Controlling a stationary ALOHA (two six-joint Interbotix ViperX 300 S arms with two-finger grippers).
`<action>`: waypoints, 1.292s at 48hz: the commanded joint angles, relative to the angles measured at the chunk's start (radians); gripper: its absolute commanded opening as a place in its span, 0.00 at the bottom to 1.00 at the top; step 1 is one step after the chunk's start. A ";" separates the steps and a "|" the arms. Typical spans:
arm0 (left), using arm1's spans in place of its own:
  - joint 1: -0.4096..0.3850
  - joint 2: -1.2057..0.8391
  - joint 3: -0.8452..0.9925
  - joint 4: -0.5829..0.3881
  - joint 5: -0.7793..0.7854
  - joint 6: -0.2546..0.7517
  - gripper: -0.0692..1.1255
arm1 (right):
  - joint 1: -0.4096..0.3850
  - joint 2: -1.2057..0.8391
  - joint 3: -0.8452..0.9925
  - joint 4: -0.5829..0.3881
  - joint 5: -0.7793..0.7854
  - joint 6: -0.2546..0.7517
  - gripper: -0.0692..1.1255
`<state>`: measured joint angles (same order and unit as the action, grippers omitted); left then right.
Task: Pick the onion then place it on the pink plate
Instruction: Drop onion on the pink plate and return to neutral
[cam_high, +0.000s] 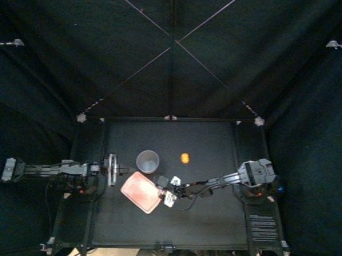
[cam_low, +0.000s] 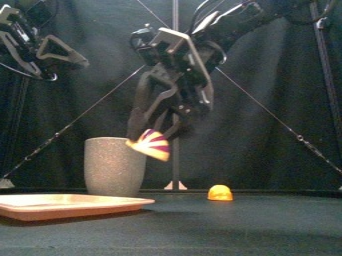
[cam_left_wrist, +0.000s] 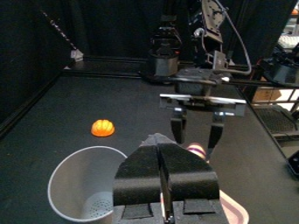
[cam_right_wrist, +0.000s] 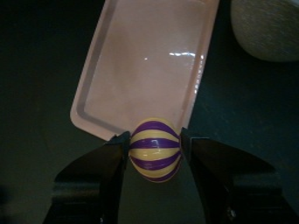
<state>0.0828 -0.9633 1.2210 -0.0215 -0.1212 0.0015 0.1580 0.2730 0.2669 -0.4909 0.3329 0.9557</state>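
— Where is the onion sitting right now?
— You are holding it in the air; your right gripper (cam_low: 156, 140) is clamping the purple-and-cream striped onion (cam_right_wrist: 153, 150) between its two jaws, one pressing on each side; the onion is hanging clear of the table (cam_high: 201, 220), above the right end of the pink plate (cam_low: 54, 204) and not touching it.
— And what is lying around the plate?
— The plate is lying flat at the near left of the table; the tall grey cup (cam_low: 114, 165) is standing upright just beyond it, on the far side; a small orange toy (cam_low: 219, 192) is sitting to the right of the cup, apart from both cup and plate.
— What is the other arm doing?
— Your left arm is resting at the left side of the table; the left gripper (cam_left_wrist: 166, 157) is pointing toward the cup, and its jaws are pressing together with nothing between them.
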 joint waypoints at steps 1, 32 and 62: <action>0.003 0.002 -0.008 0.003 -0.005 0.003 0.14 | -0.011 0.025 -0.091 -0.025 -0.005 0.000 0.75; 0.020 0.000 0.014 0.000 -0.005 0.003 0.14 | -0.041 0.083 -0.224 -0.144 0.089 -0.002 0.87; 0.025 0.000 0.018 0.002 -0.005 0.003 0.14 | -0.038 -0.282 0.198 -0.213 -0.074 0.035 0.87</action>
<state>0.1043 -0.9649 1.2517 -0.0215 -0.1212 0.0031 0.1243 0.0767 0.4111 -0.6918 0.3191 0.9894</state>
